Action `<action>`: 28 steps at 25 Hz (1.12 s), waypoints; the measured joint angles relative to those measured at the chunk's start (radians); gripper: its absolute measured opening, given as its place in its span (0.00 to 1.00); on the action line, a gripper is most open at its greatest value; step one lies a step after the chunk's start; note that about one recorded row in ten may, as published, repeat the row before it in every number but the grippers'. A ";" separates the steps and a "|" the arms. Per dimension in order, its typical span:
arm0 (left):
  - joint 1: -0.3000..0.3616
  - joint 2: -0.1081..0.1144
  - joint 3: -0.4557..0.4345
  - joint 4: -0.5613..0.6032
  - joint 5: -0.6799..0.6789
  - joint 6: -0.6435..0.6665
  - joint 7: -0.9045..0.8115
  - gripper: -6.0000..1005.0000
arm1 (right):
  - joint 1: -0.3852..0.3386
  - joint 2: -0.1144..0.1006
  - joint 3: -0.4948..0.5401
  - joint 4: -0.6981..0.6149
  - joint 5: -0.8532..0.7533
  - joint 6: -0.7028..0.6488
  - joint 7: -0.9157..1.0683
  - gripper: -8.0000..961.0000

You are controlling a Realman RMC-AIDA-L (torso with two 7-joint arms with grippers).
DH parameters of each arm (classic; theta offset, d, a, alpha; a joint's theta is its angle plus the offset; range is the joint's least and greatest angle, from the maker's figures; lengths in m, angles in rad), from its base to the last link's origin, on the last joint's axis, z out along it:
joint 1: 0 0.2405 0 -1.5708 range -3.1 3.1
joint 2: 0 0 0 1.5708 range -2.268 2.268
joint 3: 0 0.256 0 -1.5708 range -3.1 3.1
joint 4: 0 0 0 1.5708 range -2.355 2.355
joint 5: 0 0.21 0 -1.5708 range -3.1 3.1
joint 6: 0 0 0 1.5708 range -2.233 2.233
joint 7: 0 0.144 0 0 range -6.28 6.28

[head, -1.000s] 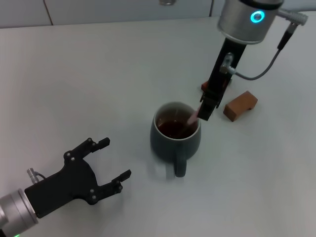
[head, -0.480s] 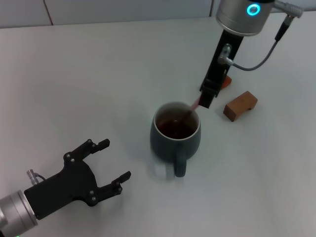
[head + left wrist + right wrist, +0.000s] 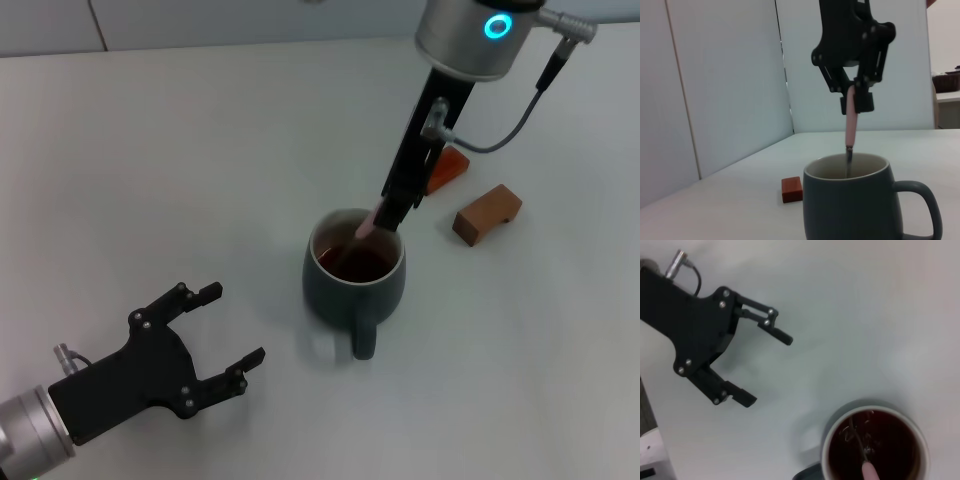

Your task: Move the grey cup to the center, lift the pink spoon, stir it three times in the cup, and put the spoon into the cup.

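Observation:
The grey cup (image 3: pixel 354 279) stands mid-table with dark reddish-brown liquid inside and its handle toward me; it also shows in the left wrist view (image 3: pixel 855 202) and the right wrist view (image 3: pixel 875 447). My right gripper (image 3: pixel 392 210) hangs over the cup's far rim, shut on the pink spoon (image 3: pixel 365 226). The spoon's pink handle (image 3: pixel 851 120) points up and its metal end dips into the liquid (image 3: pixel 861 446). My left gripper (image 3: pixel 232 325) is open and empty on the table to the cup's left, also seen from the right wrist (image 3: pixel 767 365).
Two small brown blocks lie behind and right of the cup: one (image 3: pixel 487 213) to the right, one (image 3: pixel 446 166) partly hidden by my right arm, also in the left wrist view (image 3: pixel 792 189). A wall edge runs along the table's far side.
My right gripper has moved left and a little away across the cup, carrying the spoon from the right rim toward the far-middle rim. The cup and the left arm have stayed still.

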 joint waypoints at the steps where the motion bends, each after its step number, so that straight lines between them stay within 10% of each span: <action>1: 0.000 0.001 -0.001 0.000 -0.001 0.001 -0.001 0.84 | -0.030 0.000 0.000 -0.061 0.000 0.000 0.003 0.30; 10: 0.004 0.002 -0.010 0.000 -0.006 0.003 0.006 0.84 | -0.231 -0.001 0.018 -0.451 0.089 0.040 0.023 0.31; 15: 0.013 0.003 -0.069 0.000 -0.011 0.006 0.006 0.84 | -0.574 0.002 -0.015 -0.797 0.348 0.307 -0.115 0.56; 16: 0.018 0.003 -0.093 0.000 -0.011 0.010 0.006 0.84 | -0.789 0.002 -0.044 -0.873 0.568 0.469 -0.268 0.59; 22: 0.031 0.001 -0.174 0.000 -0.011 0.024 0.007 0.84 | -1.169 0.006 -0.121 -0.772 1.195 0.647 -0.859 0.77; 28: 0.036 -0.001 -0.211 -0.005 -0.010 0.036 0.008 0.84 | -1.291 0.005 -0.181 -0.394 1.643 0.543 -1.392 0.79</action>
